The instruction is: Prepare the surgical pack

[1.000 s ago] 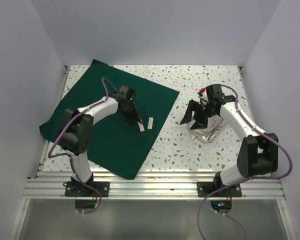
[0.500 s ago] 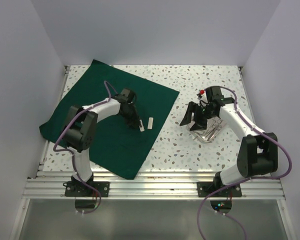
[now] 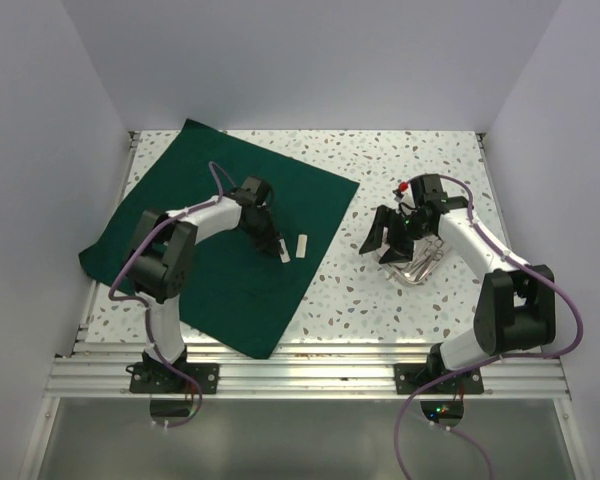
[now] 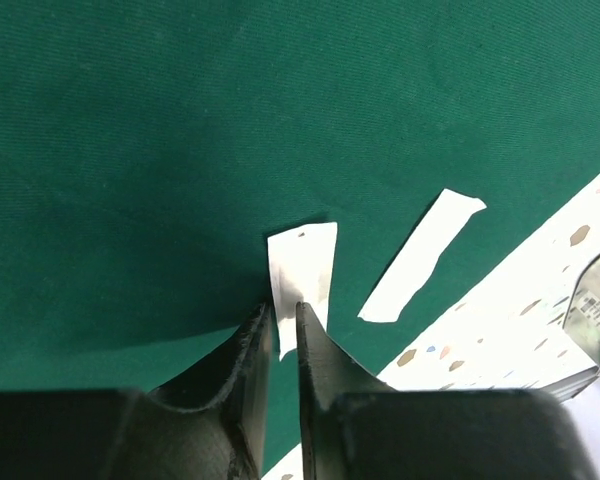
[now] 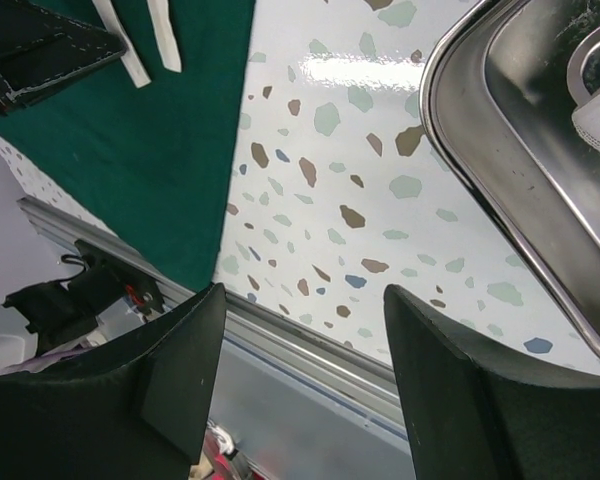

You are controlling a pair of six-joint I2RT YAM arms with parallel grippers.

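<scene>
Lying on speckled table: dark green cloth

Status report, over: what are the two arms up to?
Left gripper narrow at end of white strip on green cloth, grip unclear. Right gripper open beside steel tray. Nothing obstructing.

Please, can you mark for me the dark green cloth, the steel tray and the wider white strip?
dark green cloth [image 3: 180,180], top external view, bare far-left part.
steel tray [image 5: 520,180], right wrist view, its sloping side wall.
wider white strip [image 4: 302,270], left wrist view, its middle.
</scene>
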